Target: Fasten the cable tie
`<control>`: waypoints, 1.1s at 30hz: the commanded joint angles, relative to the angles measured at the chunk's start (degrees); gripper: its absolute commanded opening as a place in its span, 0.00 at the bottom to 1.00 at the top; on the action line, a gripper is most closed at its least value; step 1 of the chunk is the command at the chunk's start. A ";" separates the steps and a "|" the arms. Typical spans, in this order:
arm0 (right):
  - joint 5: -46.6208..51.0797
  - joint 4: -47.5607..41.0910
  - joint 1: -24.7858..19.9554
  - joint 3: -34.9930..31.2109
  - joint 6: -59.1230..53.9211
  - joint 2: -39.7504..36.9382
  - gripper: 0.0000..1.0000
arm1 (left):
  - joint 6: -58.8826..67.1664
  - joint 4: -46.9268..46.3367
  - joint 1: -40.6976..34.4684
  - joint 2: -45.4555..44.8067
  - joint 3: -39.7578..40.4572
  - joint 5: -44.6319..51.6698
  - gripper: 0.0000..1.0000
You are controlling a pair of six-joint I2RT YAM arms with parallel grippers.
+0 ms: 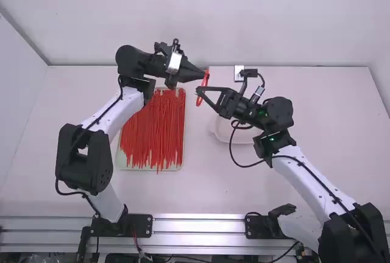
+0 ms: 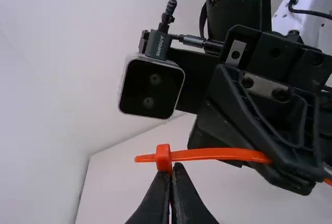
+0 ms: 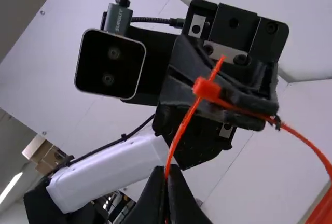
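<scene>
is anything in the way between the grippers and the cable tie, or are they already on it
Nothing visible stands in the way. The left gripper is shut on the cable tie right by its head, and the right gripper is shut on its strap, holding it in the air between them above the table.

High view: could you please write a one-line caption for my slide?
The black left gripper and right gripper pinch one red plastic cable tie between them above the white table.

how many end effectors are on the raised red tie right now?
2. The left end effector is shut on the cable tie at its head; the right end effector is shut on its strap. Neither is hidden.
</scene>
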 commanded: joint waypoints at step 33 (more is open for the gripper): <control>-0.52 0.66 -6.64 1.66 0.24 -0.15 0.00 | -18.97 26.16 -1.42 -0.13 -7.96 0.98 0.02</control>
